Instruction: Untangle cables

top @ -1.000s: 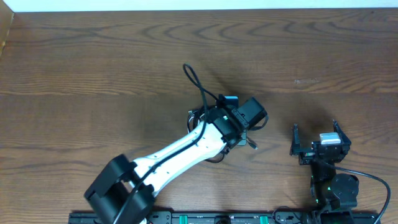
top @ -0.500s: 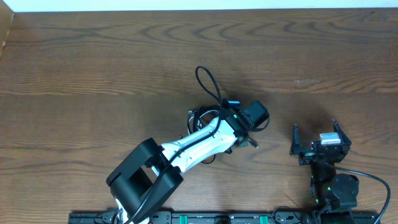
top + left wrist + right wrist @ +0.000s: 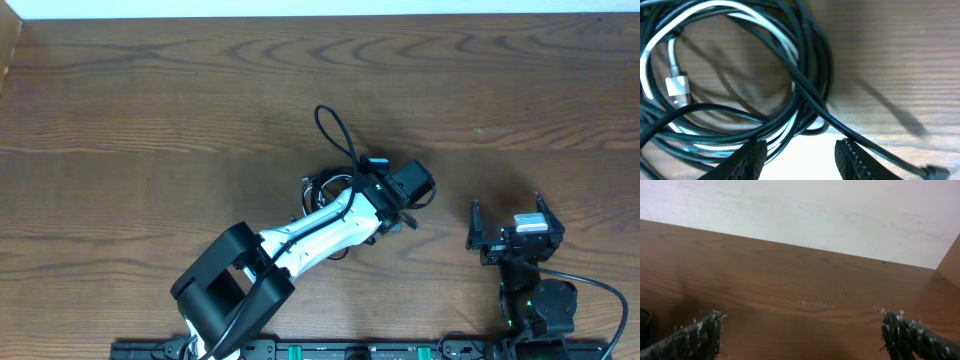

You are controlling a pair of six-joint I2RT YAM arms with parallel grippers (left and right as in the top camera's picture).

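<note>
The cables [image 3: 336, 135] lie in a tangle at mid-table, with a loop of my left arm's own black wire sticking out toward the far side. In the left wrist view the coil of black cables [image 3: 812, 60] is wound together with a white cable [image 3: 715, 7] that ends in a silver plug [image 3: 677, 87]. One black strand [image 3: 880, 150] runs off to the lower right. My left gripper [image 3: 800, 156] [image 3: 400, 220] hovers at the coil's near edge, jaws half apart, with strands crossing just past the fingertips and none clamped. My right gripper [image 3: 506, 210] [image 3: 800, 330] stands wide open over bare wood, away from the tangle.
The wooden table [image 3: 150, 100] stretches wide to the left and far side. A pale wall [image 3: 815, 210] meets the table's far edge. A thick black wire [image 3: 600, 285] curves from the right arm's base at the front right.
The left arm has folded its elbow in, and its own black wire loop has shifted to the right. The left jaws closed slightly. The right arm has not moved.
</note>
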